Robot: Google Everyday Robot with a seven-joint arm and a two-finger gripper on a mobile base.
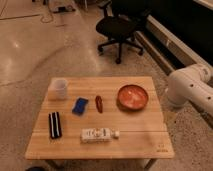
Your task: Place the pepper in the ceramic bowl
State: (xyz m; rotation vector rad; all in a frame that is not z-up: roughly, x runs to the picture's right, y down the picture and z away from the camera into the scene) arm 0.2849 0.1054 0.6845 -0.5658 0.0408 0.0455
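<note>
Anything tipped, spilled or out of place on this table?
Only the white bottle lies on its side near the front edge. The pepper lies on the table, left of the ceramic bowl and apart from it; no spill shows. The gripper is out of view; only an arm segment shows at right.

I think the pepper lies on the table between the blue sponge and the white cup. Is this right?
Not quite. The camera view shows the pepper lying on the table between the blue sponge and the ceramic bowl. The white cup stands apart, near the far left corner. The claw is out of view; only the arm shows at the right.
</note>
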